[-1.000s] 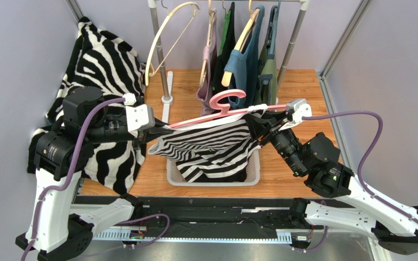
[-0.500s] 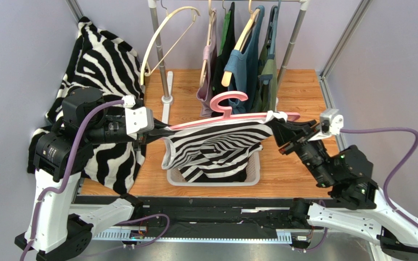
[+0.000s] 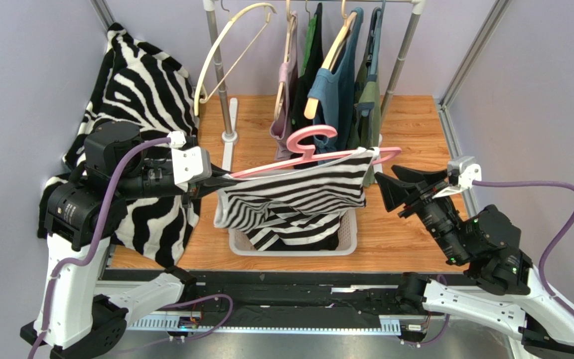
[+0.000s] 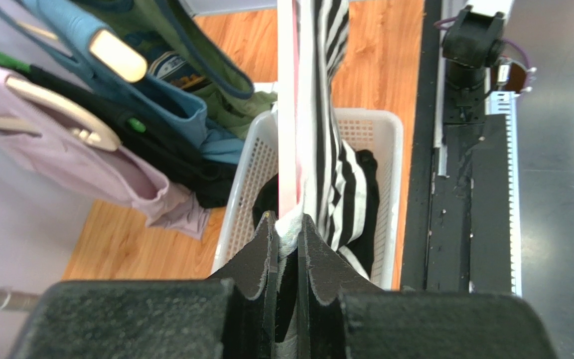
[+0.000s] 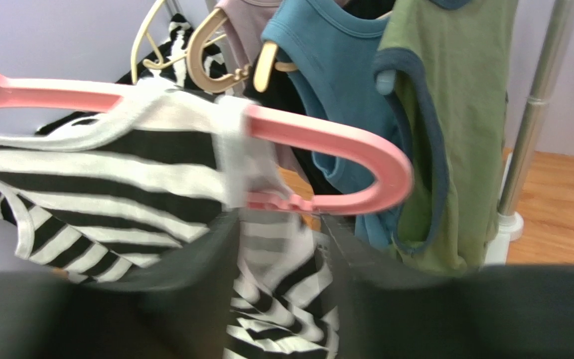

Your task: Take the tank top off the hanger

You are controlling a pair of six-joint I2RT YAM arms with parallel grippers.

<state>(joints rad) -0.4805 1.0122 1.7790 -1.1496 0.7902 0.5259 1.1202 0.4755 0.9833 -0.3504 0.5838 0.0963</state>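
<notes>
Left gripper (image 4: 286, 224) clamps hanger (image 5: 327, 138); right gripper (image 3: 385, 178) gapes; striped tank top (image 3: 297, 194) hangs over basket (image 4: 365, 131) of striped clothes.

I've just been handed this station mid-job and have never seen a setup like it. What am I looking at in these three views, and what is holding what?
These are two robot arms bolted at the near edge of a wooden table. The wide picture looks down from above and behind them. The other two pictures come from a camera on each wrist. The left end effector is shut on one end of a pink hanger. The striped tank top hangs from that hanger over a white basket. The right end effector is open, just off the hanger's other end, holding nothing. At the back stands a rail of hung tops, and a zebra-patterned cloth is draped at the left.
</notes>
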